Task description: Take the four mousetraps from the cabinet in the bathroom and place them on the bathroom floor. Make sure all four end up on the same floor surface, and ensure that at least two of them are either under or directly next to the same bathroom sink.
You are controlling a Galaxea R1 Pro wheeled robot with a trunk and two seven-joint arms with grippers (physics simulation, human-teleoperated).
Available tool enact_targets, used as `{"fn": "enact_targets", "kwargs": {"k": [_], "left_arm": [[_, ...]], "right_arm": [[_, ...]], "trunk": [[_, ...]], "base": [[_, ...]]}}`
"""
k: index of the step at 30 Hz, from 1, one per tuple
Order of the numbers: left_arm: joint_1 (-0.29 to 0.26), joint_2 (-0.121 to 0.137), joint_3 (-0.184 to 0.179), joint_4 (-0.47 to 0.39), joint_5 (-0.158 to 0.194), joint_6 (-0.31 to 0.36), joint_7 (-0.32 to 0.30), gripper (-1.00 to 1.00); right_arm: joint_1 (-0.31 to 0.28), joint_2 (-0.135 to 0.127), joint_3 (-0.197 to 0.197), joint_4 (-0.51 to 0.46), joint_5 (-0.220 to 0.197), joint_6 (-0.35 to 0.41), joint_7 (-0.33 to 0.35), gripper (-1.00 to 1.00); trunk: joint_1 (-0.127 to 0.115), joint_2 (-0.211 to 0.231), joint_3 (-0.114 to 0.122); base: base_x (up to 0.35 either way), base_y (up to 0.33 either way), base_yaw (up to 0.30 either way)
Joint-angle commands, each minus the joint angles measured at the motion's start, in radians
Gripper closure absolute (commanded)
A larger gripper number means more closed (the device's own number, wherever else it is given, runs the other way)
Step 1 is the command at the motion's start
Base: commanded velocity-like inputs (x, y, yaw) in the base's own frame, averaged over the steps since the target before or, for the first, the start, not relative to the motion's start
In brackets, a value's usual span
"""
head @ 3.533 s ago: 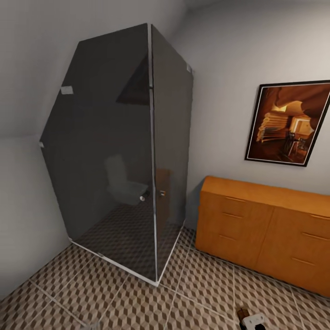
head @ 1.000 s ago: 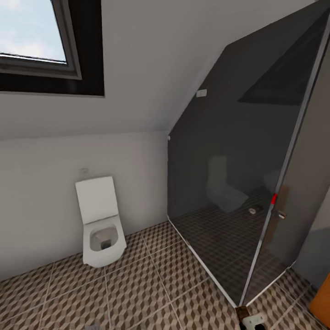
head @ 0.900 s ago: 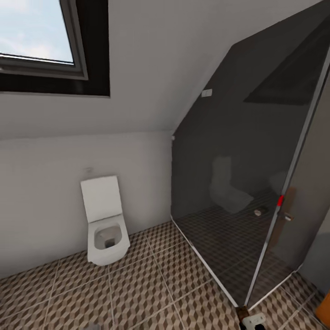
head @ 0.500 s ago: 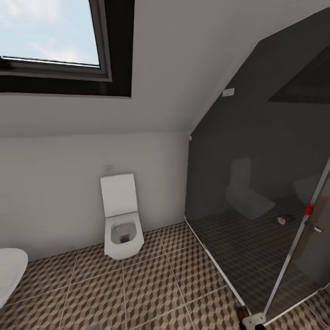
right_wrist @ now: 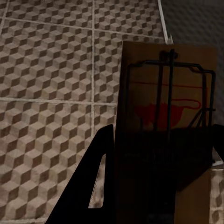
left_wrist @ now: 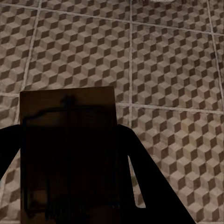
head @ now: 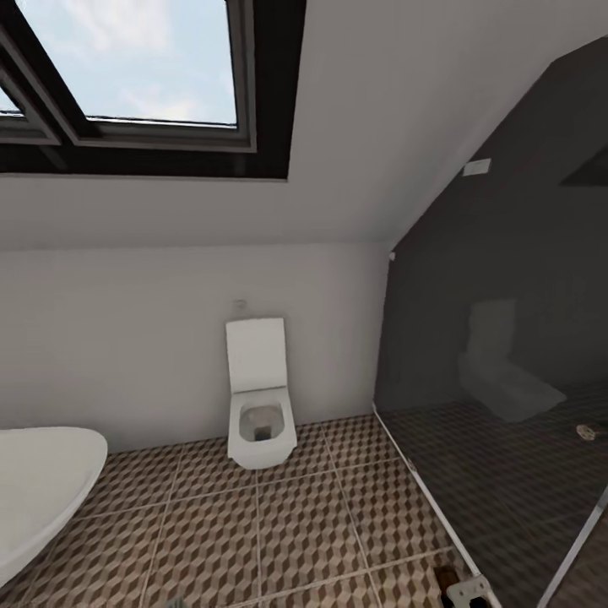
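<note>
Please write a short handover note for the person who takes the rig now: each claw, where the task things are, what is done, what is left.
Left claw: shut on a mousetrap, held above the bathroom floor.
Right claw: shut on a second mousetrap, red mark visible, also above the tiles.
Head view: toilet ahead, bathtub at left, glass shower at right.
Done: two traps picked up, none seen on the floor.
Left: find the sink, set these two beside or under it, then the other two.
</note>
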Motion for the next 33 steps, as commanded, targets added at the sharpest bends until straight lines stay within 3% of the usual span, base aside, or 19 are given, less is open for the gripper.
{"fn": "enact_targets", "kwargs": {"k": [1, 17, 33], "left_arm": [[-0.002, -0.001, -0.008, 0.005, 0.007, -0.006, -0.003, 1.00], [-0.002, 0.000, -0.008, 0.005, 0.007, -0.006, -0.003, 1.00], [-0.002, -0.002, -0.008, 0.005, 0.007, -0.008, -0.004, 1.00]], "right_arm": [[-0.001, 0.000, 0.009, 0.003, -0.013, -0.006, 0.009, 1.00], [-0.001, 0.000, 0.008, 0.003, -0.020, -0.007, 0.008, 1.00], [-0.001, 0.000, 0.010, 0.003, -0.012, -0.006, 0.019, 1.00]], "trunk": [[0.000, -0.001, 0.000], [0.000, -0.001, 0.000], [0.000, -0.001, 0.000]], "base": [[0.000, 0.000, 0.300], [0.000, 0.000, 0.294], [0.000, 0.000, 0.030]]}}
